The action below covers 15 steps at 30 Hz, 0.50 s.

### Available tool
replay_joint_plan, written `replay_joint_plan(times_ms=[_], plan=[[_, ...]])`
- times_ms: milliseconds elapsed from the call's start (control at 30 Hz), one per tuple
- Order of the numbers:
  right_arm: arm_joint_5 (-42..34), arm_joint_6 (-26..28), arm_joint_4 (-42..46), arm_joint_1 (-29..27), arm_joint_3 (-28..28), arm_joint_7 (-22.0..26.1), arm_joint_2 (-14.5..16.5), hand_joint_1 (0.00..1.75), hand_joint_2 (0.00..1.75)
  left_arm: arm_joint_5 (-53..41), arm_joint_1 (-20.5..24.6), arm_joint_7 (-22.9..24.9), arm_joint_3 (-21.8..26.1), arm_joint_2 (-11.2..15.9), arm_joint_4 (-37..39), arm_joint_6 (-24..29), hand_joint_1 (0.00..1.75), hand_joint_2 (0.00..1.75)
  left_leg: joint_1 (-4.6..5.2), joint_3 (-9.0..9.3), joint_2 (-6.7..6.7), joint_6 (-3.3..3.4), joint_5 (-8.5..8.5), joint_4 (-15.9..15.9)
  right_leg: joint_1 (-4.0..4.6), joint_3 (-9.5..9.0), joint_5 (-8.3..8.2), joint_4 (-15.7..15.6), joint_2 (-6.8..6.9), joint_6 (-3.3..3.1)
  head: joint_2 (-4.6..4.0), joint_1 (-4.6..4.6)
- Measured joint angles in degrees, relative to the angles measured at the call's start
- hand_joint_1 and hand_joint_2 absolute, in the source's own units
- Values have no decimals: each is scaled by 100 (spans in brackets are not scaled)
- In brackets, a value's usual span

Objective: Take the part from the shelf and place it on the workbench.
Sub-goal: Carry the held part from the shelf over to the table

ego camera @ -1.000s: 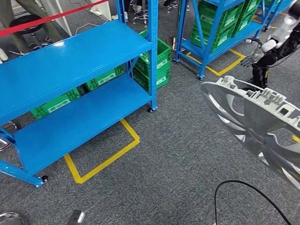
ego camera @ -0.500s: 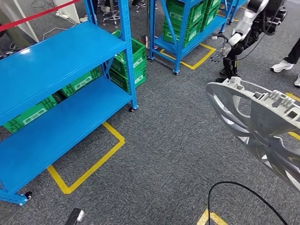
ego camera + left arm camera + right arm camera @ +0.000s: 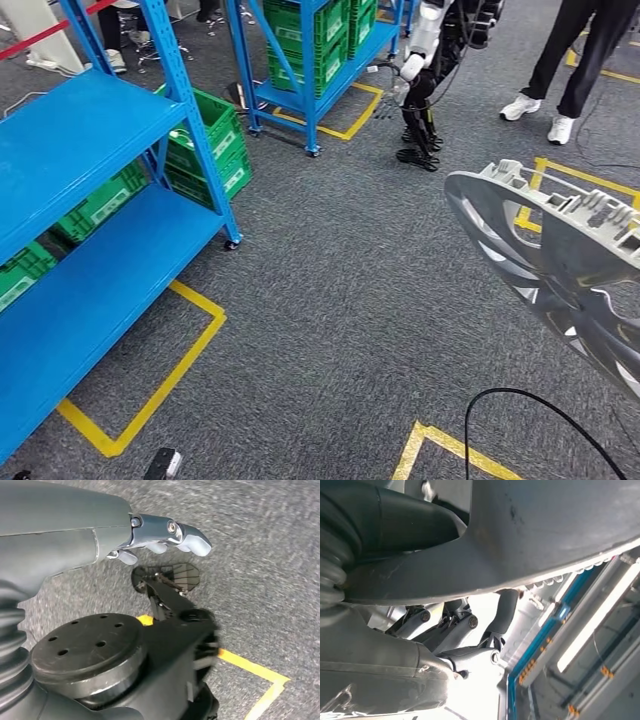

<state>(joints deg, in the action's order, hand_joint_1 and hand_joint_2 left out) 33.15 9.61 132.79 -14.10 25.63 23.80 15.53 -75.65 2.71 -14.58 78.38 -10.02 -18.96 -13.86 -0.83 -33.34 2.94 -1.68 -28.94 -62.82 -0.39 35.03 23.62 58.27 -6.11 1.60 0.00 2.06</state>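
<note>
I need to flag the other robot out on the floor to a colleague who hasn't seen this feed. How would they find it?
Start at the far blue rack stacked with green crates. Just to its right, on the grey carpet, stands the other humanoid robot, white and black, beside a person's dark trousers and white shoes. It alone has mechanical legs.

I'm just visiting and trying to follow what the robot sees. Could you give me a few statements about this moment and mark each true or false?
1. The grey part lies on the blue shelf. False: it is up over the carpet, off the shelf, at the robot's right.
2. The right hand grips the part. True.
3. The left hand holds a green crate. False: it holds nothing.
4. Green crates sit beside the shelf. True.
5. Another robot stands ahead. True.
</note>
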Motion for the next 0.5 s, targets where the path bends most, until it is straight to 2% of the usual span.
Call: replay_joint_plan(times_ms=[33,67,100,133,167,200,233,267,300,333,367,400,433,500], plan=[[7,-13,2,3,4,3,3,175,175,-2,2,1,2,-4,-1,-4,0,175,-22,130,151,5,103,290,-3,27,-5,25,-76,30,0,-1],[12,-23,4,1,9,4,4,175,175,-3,4,1,3,-9,-1,-8,0,175,-33,195,263,18,127,442,-7,58,-14,39,-144,67,0,0],[16,-33,8,-2,15,5,6,175,175,-4,8,2,5,-13,-1,-11,0,175,-27,209,274,48,112,486,-15,89,-32,39,-214,107,0,0],[21,-42,14,-9,24,6,9,175,175,-5,13,3,8,-16,-2,-13,0,175,-21,201,197,88,122,481,-31,119,-57,22,-283,144,0,-1],[22,-47,20,-16,34,6,11,175,175,-7,22,4,9,-16,-4,-14,0,175,-18,202,122,128,135,487,-32,148,-57,29,-256,178,0,-3],[24,-53,28,-12,44,5,14,175,175,-6,27,4,10,-18,-7,-15,0,175,-18,205,41,170,147,495,-24,205,-5,111,-131,207,0,-24],[25,-58,34,0,51,6,14,175,175,-5,27,9,11,-22,-9,-15,0,175,-18,206,-48,203,155,502,-10,308,116,309,54,228,0,-45],[25,-63,38,12,54,6,15,175,175,-6,21,22,11,-23,-13,-9,0,175,-2,208,-134,226,153,502,2,458,299,636,283,244,0,-68],[24,-68,40,20,54,3,15,175,175,-7,8,39,13,-25,-14,-3,0,175,14,209,-228,246,146,502,2,650,499,1049,440,260,0,-86],[22,-75,39,18,55,-1,16,175,175,-8,-2,56,14,-23,-16,3,0,175,28,210,-324,253,141,501,-4,821,654,1426,520,270,0,-88],[21,-84,38,8,58,-7,16,175,175,-9,-8,70,14,-18,-19,8,0,175,37,211,-418,258,135,501,-10,920,721,1662,561,275,0,-88],[19,-91,36,-2,61,-13,16,175,175,-9,-6,79,15,-13,-21,11,0,175,42,217,-505,257,127,501,-13,903,680,1669,584,274,0,-89],[9,-97,34,-7,64,-17,17,175,175,-9,1,87,15,-10,-22,20,0,175,45,228,-582,251,116,500,-13,755,546,1430,616,267,0,-89],[-35,-103,31,-5,69,-22,19,175,175,-10,14,108,15,-8,-24,62,0,175,58,269,-715,214,81,499,14,269,234,622,827,233,0,-88]])
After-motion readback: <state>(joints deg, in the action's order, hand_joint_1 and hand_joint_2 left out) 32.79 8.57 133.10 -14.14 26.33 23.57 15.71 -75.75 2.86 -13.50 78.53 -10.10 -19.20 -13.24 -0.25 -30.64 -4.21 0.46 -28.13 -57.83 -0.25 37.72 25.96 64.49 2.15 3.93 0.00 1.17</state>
